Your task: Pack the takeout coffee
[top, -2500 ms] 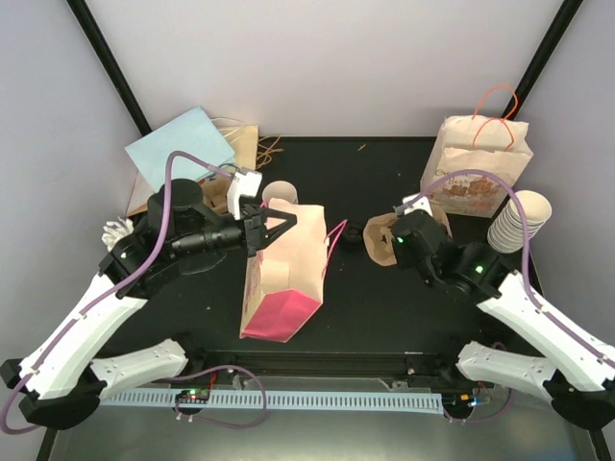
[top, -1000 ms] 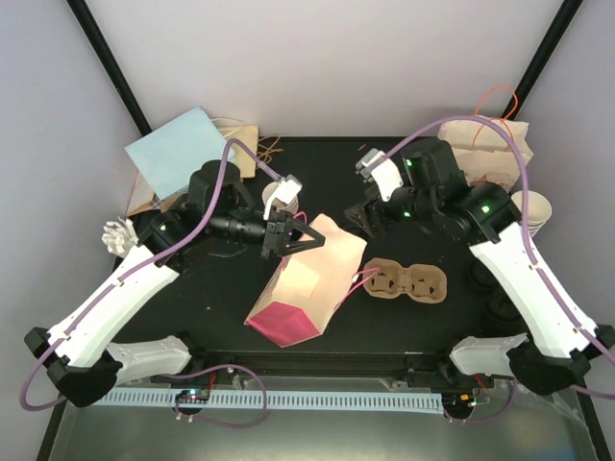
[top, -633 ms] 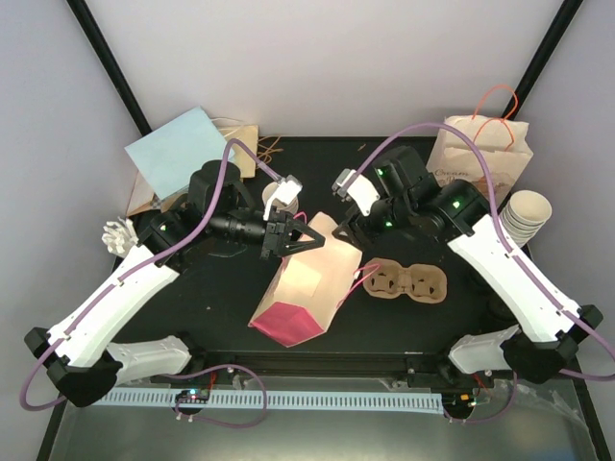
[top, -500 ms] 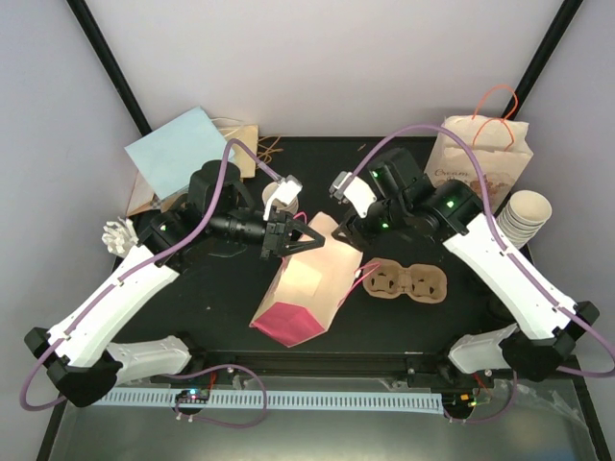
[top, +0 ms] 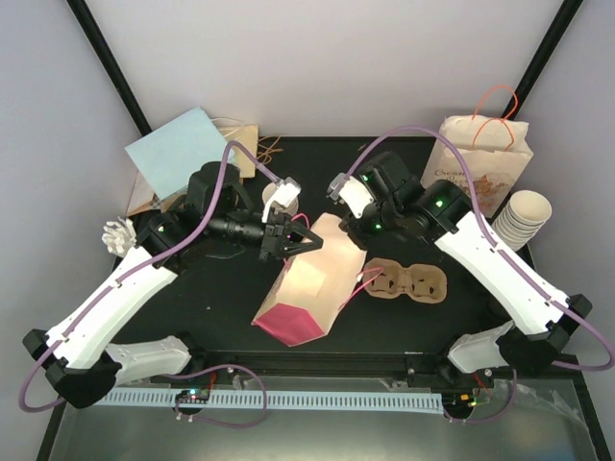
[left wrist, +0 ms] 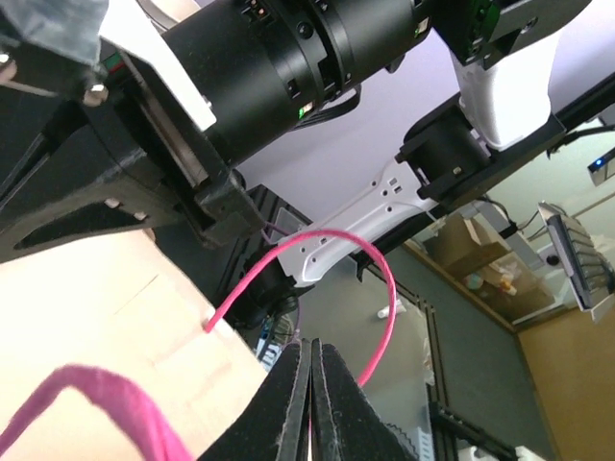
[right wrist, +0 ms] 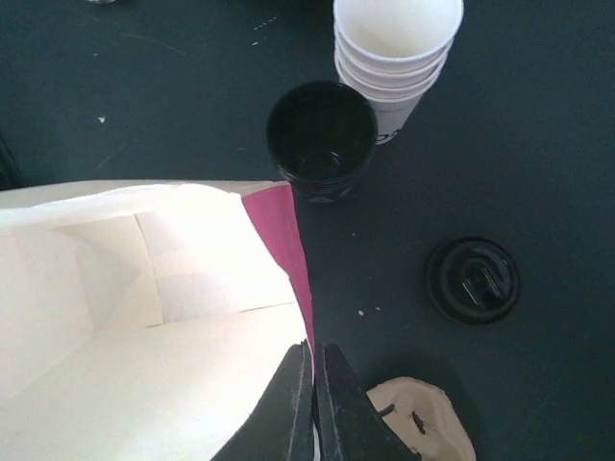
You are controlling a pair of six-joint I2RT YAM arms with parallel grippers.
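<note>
A tan paper bag point(top: 306, 279) with pink sides and pink handles lies tilted mid-table, its mouth toward the back. My left gripper point(top: 309, 240) is shut on the bag's rim at the left of the mouth; in the left wrist view the fingers point(left wrist: 309, 384) are pressed together beside a pink handle point(left wrist: 380, 288). My right gripper point(top: 353, 229) is shut on the pink edge of the mouth point(right wrist: 279, 226), with its jaws point(right wrist: 313, 370) closed on it. A brown cup carrier point(top: 413, 281) lies right of the bag. An empty black cup point(right wrist: 322, 139) and stacked white cups point(right wrist: 396, 53) stand beyond the mouth.
A black lid point(right wrist: 473, 280) lies on the table near the carrier point(right wrist: 423, 423). A second stack of paper cups point(top: 522, 219) and a brown bag with orange handles point(top: 478, 161) stand at the back right. Blue paper point(top: 178, 149) lies at the back left.
My right arm swung from the right side to the bag's mouth and its jaws closed on the pink edge. The left gripper kept its hold, and the bag tilted.
</note>
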